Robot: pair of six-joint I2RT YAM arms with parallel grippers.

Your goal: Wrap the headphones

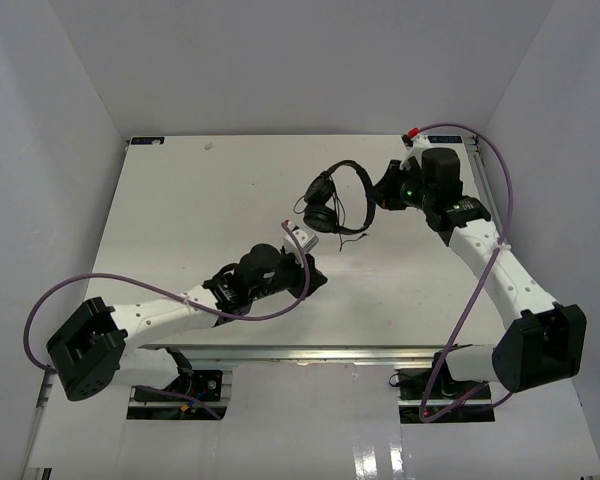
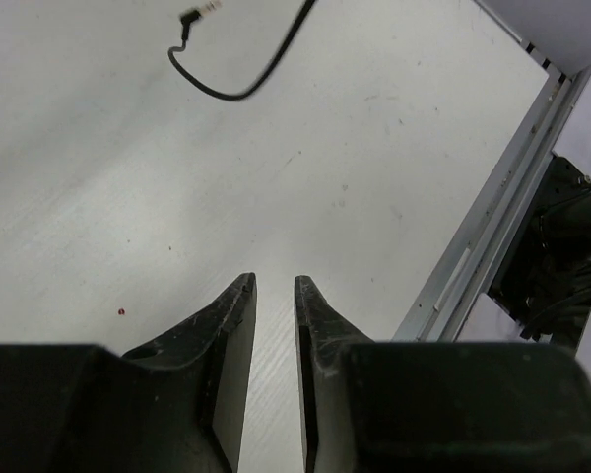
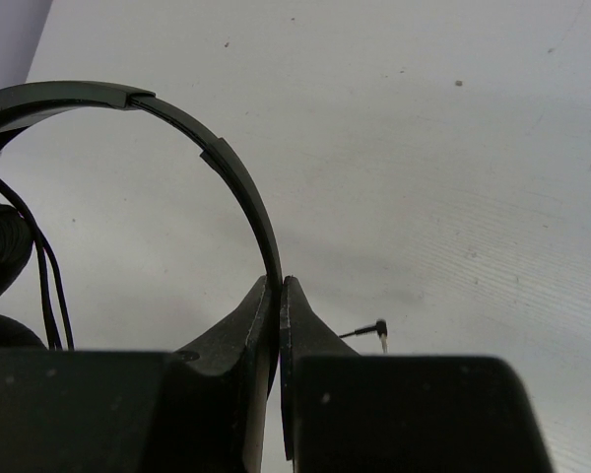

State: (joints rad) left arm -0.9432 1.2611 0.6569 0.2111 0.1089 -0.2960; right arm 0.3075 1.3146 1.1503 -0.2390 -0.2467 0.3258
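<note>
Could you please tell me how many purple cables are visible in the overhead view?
2. The left purple cable loops along the left arm; the right purple cable arcs along the right arm. None else shows, though arms may hide more.

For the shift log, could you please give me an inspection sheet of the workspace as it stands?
Surface: white table, faint specks.
Job's things: headphones, gripped at the headband.
Clutter: nothing seen.
End effectors: right end effector shut on the headband; left end effector slightly open, empty.
Cables: thin cable dangles from the headphones; purple robot cables loop off both arms.
Surroundings: white walls on three sides.
</note>
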